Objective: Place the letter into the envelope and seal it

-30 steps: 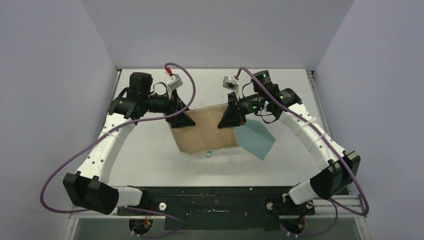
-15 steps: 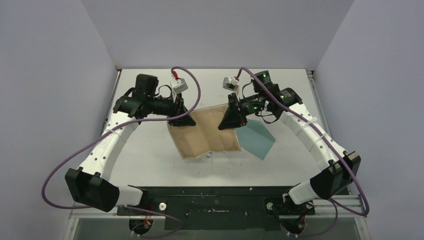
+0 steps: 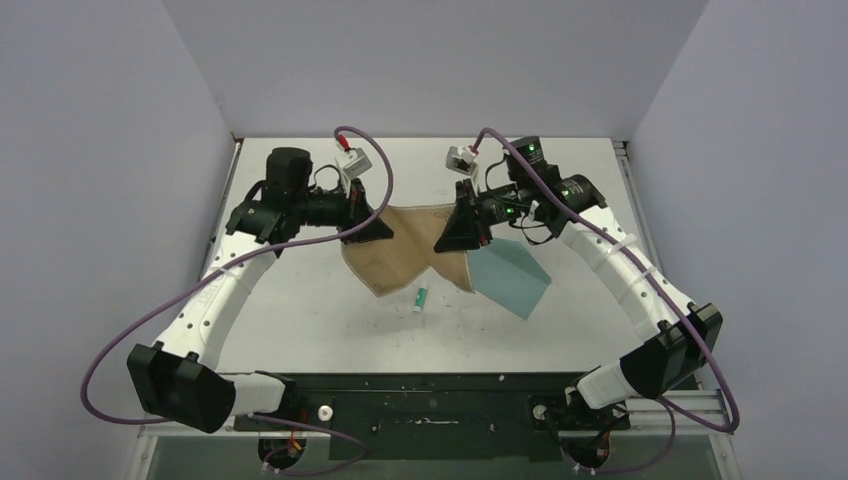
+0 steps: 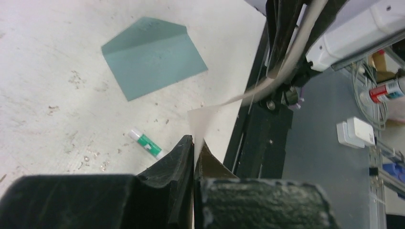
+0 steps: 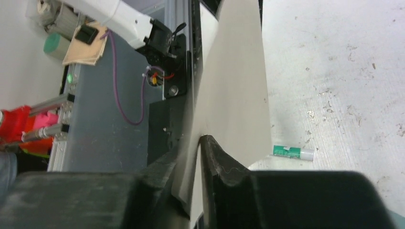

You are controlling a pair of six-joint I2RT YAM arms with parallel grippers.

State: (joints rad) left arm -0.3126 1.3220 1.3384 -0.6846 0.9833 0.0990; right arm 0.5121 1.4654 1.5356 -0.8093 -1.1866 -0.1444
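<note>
The letter [image 3: 402, 255] hangs above the table [image 3: 300, 310], sagging between the two grippers. The left gripper [image 3: 383, 232] is closed on its left edge, with the sheet pinched between the fingers [image 4: 176, 157]. The right gripper [image 3: 442, 244] is closed on its right edge, the paper standing out from between its fingers [image 5: 219, 162]. The envelope [image 3: 512, 278] lies flat on the table, just right of the letter and the right gripper. A stick [image 3: 421, 296] lies on the near side of the letter.

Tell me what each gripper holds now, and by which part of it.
Both hold the letter. The left gripper pinches its left edge and the right gripper pinches its right edge, and the sheet sags between them.
</note>
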